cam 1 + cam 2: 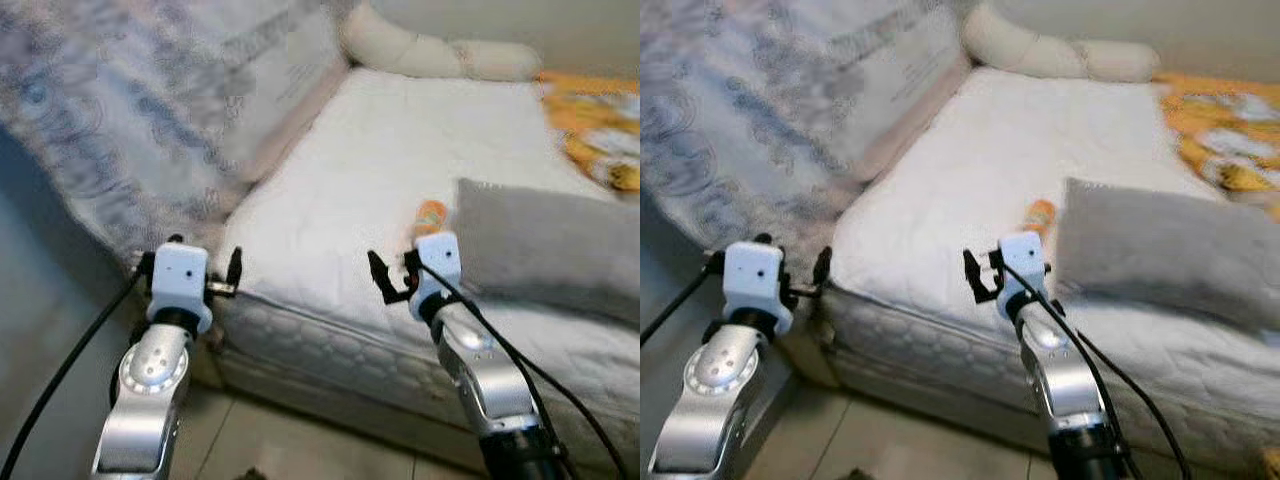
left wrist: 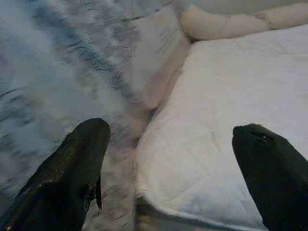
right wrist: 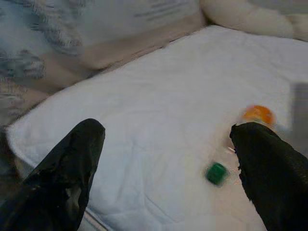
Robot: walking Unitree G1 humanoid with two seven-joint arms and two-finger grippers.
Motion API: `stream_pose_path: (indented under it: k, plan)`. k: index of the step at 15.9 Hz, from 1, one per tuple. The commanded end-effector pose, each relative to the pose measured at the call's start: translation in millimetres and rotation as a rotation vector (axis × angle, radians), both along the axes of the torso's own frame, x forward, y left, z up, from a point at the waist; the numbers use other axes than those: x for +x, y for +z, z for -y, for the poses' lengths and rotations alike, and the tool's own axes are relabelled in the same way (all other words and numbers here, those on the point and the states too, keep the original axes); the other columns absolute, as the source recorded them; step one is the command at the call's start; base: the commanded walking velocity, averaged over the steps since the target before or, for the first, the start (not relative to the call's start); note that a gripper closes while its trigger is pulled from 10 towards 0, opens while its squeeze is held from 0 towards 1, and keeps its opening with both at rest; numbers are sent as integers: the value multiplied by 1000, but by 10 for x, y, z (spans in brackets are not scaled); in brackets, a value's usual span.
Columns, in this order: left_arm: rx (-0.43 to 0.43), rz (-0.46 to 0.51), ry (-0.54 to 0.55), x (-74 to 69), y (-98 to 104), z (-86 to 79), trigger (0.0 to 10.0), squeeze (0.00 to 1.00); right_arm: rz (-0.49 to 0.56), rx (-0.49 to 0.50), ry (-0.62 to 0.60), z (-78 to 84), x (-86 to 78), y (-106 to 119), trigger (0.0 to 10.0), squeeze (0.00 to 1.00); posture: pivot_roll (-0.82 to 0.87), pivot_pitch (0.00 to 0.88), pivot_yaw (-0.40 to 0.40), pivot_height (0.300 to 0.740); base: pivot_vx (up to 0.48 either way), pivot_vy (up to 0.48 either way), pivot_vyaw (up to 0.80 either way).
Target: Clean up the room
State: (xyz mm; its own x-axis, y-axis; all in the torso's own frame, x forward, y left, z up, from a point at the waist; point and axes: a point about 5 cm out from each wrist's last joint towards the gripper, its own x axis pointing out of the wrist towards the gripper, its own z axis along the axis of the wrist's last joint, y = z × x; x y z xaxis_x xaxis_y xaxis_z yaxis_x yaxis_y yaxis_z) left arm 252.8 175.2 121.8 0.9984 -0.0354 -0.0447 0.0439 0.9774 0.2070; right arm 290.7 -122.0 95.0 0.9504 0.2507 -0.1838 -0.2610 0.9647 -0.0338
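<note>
Bottle [image 1: 430, 216] with an orange body lies near the bed's [image 1: 330, 200] front edge, just left of the grey pillow [image 1: 545, 250]. We hold our right gripper [image 1: 392, 275] wide beside it, left gripper [image 1: 205, 270] wide too. It looks light and slippery; we should grab its middle.

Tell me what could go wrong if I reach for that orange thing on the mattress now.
1. The orange object lies on the mattress right beside the grey pillow, so the open right gripper may snag the pillow.
2. The orange bottle has a small green cap; a sweep could knock it off the near edge.
3. The left gripper, also open, sits at the mattress corner beside the patterned cover and could catch it.
</note>
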Motion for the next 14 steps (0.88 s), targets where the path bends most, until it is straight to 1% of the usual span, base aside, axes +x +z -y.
stream_pose_path:
  k: [1, 6, 12, 13, 14]
  plan:
    - [-1, 13, -13, 22, 41, 35, 10000, 0, 0, -11, -16, 41, 21, 0, 10000, 0, 18, 0, 25, 740, 259, 0, 0]
    - [5, 12, -12, 24, 48, 8, 10000, 0, 20, -74, -5, -23, 10, -22, 10000, 0, 21, 0, 31, 740, 317, 0, 0]
    - [9, 8, -10, 16, 44, 3, 10000, 0, 15, -75, 15, -39, -2, -52, 10000, 0, 30, 0, 26, 740, 358, 0, 0]
    - [10, 8, -8, 11, 45, 1, 10000, 0, 12, -87, 54, -63, -6, -59, 10000, 0, 33, 0, 24, 740, 368, 0, 0]
    - [10, 9, -6, 11, 47, -3, 10000, 0, 15, -91, 61, -74, -1, -55, 10000, 0, 34, 0, 22, 740, 364, 0, 800]
